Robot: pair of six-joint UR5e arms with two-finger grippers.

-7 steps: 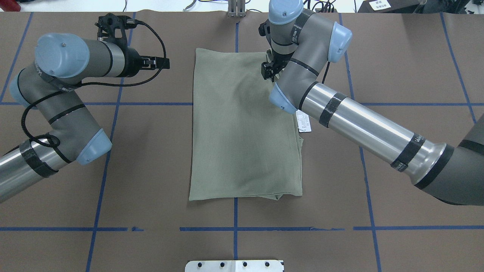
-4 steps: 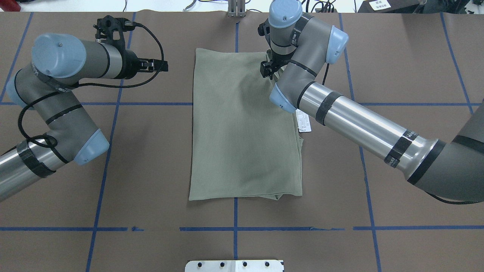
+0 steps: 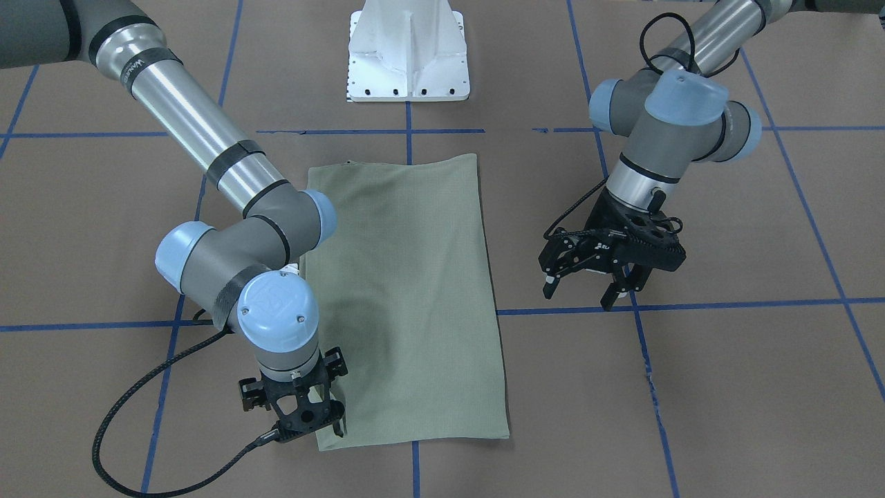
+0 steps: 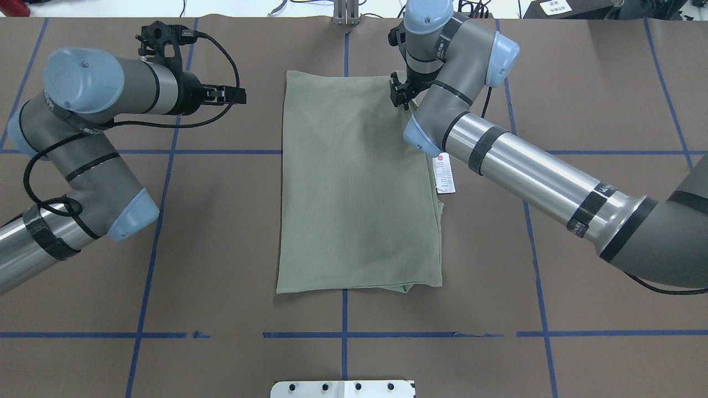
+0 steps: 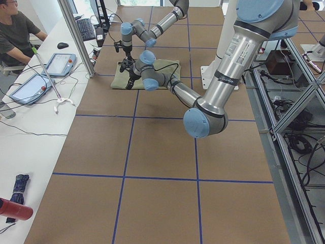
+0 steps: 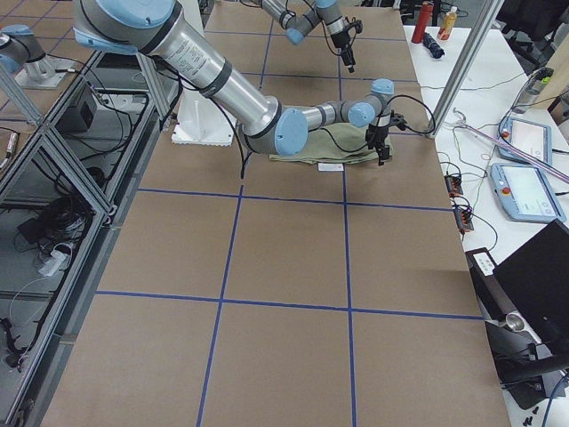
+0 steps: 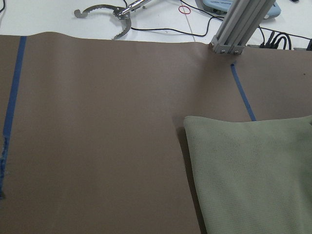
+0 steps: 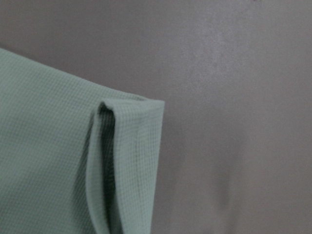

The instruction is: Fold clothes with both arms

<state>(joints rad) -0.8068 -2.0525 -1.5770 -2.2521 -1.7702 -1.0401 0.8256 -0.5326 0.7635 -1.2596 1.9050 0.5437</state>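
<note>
Right pincer (image 3: 309, 427) sitting at shirt (image 3: 408, 290) corner, wide open; left pincer (image 3: 579, 294) released. Risk: pinching top layer only, fold splaying.

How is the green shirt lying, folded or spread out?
Folded: the pale sage-green knit shirt lies as a rectangle, sleeves hidden, layers peeking at one edge.

Folded shirt (image 4: 354, 182) lies on table (image 4: 221, 249) (brown, blue-lined).
</note>
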